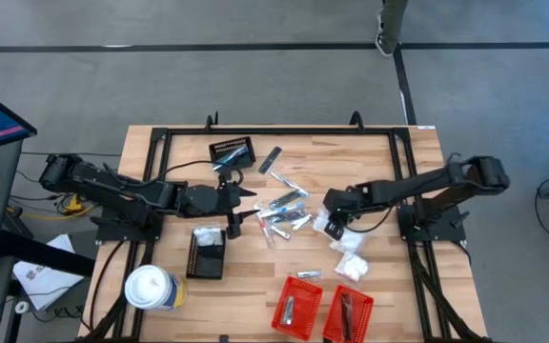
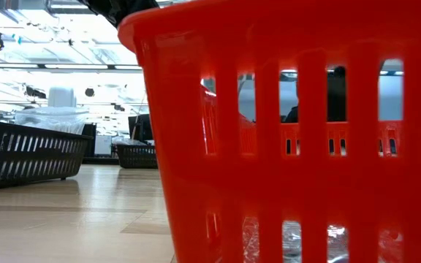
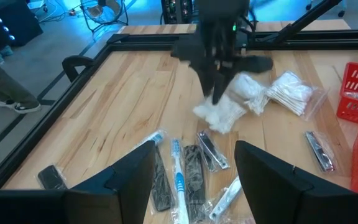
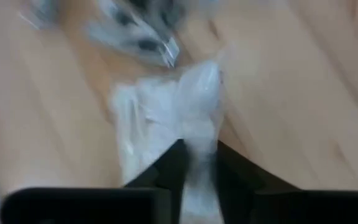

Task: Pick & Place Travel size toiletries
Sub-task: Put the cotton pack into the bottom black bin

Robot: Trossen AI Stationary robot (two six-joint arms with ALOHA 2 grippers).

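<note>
- Left side first: your left claw point(image 1: 239, 217) hangs over the tabletop point(image 1: 370, 295) just left of the central pile, fingers spread with nothing between them, as the left wrist view shows point(image 3: 191, 171). It looks to be waiting; leave it parked.
- Black baskets: one point(image 1: 233, 152) at the far edge, one point(image 1: 207, 254) near the left claw with a white packet at its top end. Large white lidded cup point(image 1: 150, 288) sits at the near left corner, not your concern.
- Centre: the scattered toiletries point(image 1: 284, 210), silvery sachets and dark sticks, lie loose between the two claws, unsorted.
- Right of centre: your right claw point(image 1: 333, 227) is just above a white clear-wrapped packet point(image 4: 166, 118). The right wrist view shows its fingers point(image 4: 173, 165) drawn close, not yet pinching the packet's wrap. The left wrist view shows that packet point(image 3: 219, 114) under the right claw too.
- Step in hand, I judge: the pick of this packet, grip not yet made.
- Two more white packets point(image 1: 351, 257) lie just beside it, toward the near right.
- Red baskets point(image 1: 298, 305) sit at the near edge, a few items inside.
- Once the grip is made, the next move calls for a straight lift, clear of the neighbouring packets, then a carry to a basket. Which basket takes white packets I cannot tell for sure.
- Watch it: the wrap is slippery film, so it may slide out.
</note>
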